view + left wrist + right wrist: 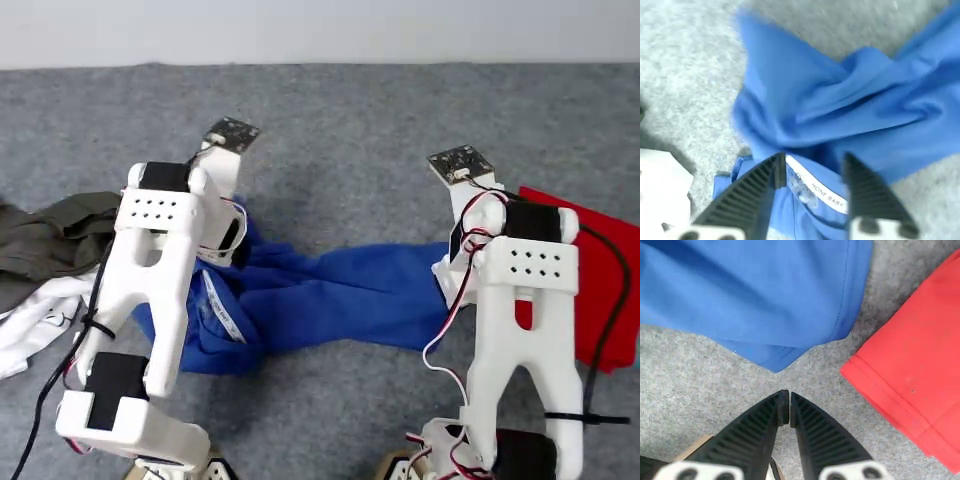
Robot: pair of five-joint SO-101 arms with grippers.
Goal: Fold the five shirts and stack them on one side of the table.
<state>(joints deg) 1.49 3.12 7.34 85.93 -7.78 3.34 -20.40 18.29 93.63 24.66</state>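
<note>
**Desk:** Jaws first. How do they stand?

**Photographer:** Left wrist view: the left gripper (812, 172) hangs with its jaws apart, astride the collar (815, 187) of the blue shirt (840, 110) and clamped on nothing. Whether the pads touch cloth, I cannot tell. Right wrist view: the right gripper (789, 407) has its jaws pressed together and empty over the bare grey table (700, 370). It sits just off the blue shirt's hem corner (775, 362), with the red shirt (910, 375) near on the other side.

**Desk:** And from above?

**Photographer:** High view: the blue shirt lies bunched and twisted at mid-table between the arms, with its collar end under the left arm (150, 290) and its hem end by the right arm (520, 300). The red shirt lies flat, partly hidden behind the right arm. An olive shirt (50, 235) and a white shirt (35, 320) are heaped at the left edge.

**Desk:** How will it handle?

**Photographer:** Likely light and limp, with no stiffness to hold a fold, and apt to drag on the fuzzy cover. The collar or a shoulder looks like the best hold at one end and the hem corner at the other, drawn taut to flatten it.

**Desk:** Anything in the way?

**Photographer:** The red shirt crowds the right side, so spreading the blue one could overlap it. The heap at the left limits room there.
</note>
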